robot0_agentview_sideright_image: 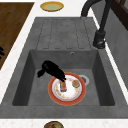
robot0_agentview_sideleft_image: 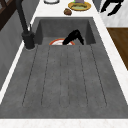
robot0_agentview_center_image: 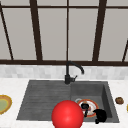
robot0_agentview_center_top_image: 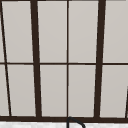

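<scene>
Left hand (robot0_agentview_sideright_image: 51,69) reaches down into the sink basin (robot0_agentview_sideright_image: 37,93), its fingers extended onto a small item (robot0_agentview_sideright_image: 63,87) lying on the plate; whether they pinch it I cannot tell. Below the hand, that red-rimmed plate (robot0_agentview_sideright_image: 55,98) lies flat on the basin floor beside the drain (robot0_agentview_sideright_image: 84,79), and a second small piece (robot0_agentview_sideright_image: 76,83) rests on it just beside the first.

Hand (robot0_agentview_sideright_image: 51,69): matte black, mechanical gripper shape, two blocky fingers, no markings.
</scene>
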Controlling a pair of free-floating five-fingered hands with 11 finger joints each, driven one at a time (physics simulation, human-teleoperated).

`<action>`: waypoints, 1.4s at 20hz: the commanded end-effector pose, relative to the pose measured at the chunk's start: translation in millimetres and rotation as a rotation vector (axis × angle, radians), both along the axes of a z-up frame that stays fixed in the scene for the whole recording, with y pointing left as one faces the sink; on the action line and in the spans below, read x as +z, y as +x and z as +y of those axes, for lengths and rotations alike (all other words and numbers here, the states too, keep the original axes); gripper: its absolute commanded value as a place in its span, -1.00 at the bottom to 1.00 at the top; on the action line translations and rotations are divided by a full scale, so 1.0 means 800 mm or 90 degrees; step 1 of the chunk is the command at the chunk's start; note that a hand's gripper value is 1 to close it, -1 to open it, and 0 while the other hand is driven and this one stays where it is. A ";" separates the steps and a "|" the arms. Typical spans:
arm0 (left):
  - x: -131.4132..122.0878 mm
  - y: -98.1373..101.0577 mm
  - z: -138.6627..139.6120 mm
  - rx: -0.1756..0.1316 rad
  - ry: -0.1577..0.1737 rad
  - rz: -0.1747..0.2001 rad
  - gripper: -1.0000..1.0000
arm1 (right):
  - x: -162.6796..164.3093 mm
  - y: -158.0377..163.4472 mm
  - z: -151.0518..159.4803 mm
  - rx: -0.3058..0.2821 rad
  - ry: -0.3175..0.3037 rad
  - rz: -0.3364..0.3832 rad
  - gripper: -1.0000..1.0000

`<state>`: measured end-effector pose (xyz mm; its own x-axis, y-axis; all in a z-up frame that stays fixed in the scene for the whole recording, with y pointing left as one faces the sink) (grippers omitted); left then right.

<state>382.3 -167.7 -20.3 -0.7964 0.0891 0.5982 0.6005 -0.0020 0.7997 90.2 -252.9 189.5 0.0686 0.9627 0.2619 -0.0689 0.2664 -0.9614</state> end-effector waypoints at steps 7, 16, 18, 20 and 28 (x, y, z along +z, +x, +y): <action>-0.027 0.072 -0.002 0.004 -0.006 0.082 -1.00 | 0.000 0.000 0.000 0.000 0.000 0.000 0.00; -0.056 0.115 -0.002 0.016 -0.031 0.063 -1.00 | 0.000 0.000 0.000 0.000 0.000 0.000 0.00; -0.045 0.110 0.001 0.005 -0.026 0.090 -1.00 | 0.000 0.000 0.000 0.000 0.000 0.000 0.00; -0.038 0.102 0.001 0.004 -0.026 0.088 -1.00 | 0.000 0.000 0.000 0.000 0.000 0.000 0.00; -0.014 0.074 -0.011 -0.004 -0.006 0.035 1.00 | 0.000 0.000 0.000 0.000 0.000 0.000 0.00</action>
